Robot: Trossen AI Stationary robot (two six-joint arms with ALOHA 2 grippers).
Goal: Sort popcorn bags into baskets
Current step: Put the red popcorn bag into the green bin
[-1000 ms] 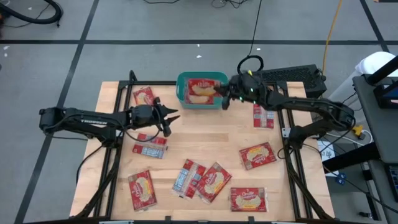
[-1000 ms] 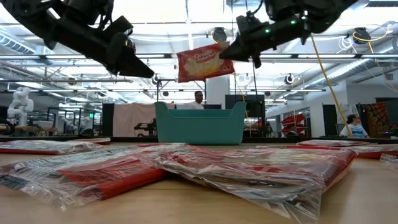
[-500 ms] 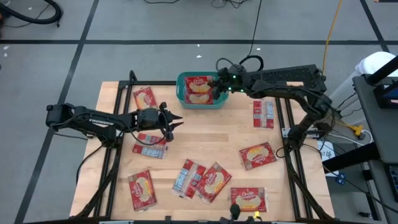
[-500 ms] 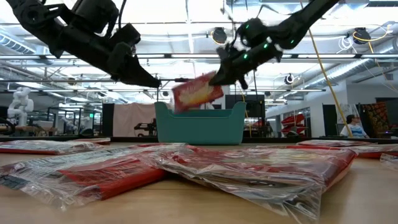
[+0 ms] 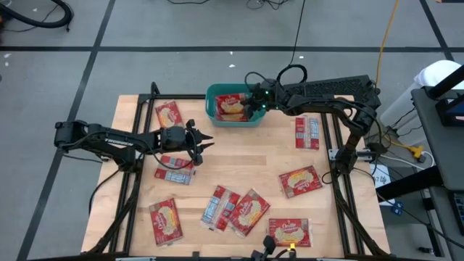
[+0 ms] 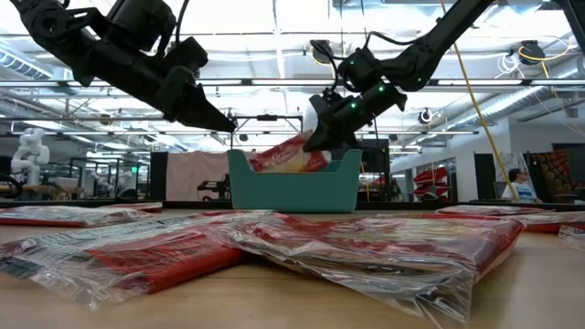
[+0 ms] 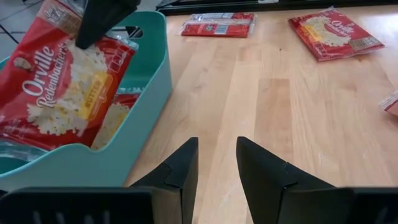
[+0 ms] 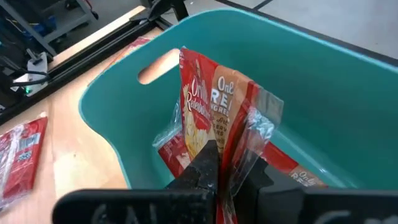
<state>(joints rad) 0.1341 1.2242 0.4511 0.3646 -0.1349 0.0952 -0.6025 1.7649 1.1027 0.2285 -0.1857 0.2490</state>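
Observation:
The teal basket [image 5: 212,109] stands at the table's far edge, near the middle. My right gripper [image 5: 251,105] reaches over it from the right, shut on a red popcorn bag [image 5: 233,106] that dips into the basket [image 6: 292,192]. A second bag [image 7: 115,118] lies flat on the basket's floor. My left gripper [image 5: 205,140] hovers open above the table's left half, over a striped bag [image 5: 176,168], touching nothing. In the left wrist view its fingers [image 7: 216,165] point at bare wood, with the basket [image 7: 146,118] and the held bag [image 7: 62,93] off to the left. My right gripper [image 8: 225,168] pinches the popcorn bag between its two fingers at its upper end [image 7: 87,38], on the wrapper's edge [image 8: 245,146]. The fingers slant down from above and the table's right. The bag [image 6: 283,157] hangs tilted, its lower end inside the basket, behind the wall.
Several more bags lie flat on the wood: one left of the basket [image 5: 168,114], one by the right edge [image 5: 307,133], one farther forward on the right [image 5: 300,181], and several along the near edge [image 5: 164,220] [image 5: 249,212] [image 5: 290,232]. Bare wood lies mid-table.
My right gripper has moved toward the table's left and down, carrying the bag from well above the basket into it. The bag has tipped from nearly level to slanting. My left gripper has edged toward the right and a little lower, staying open.

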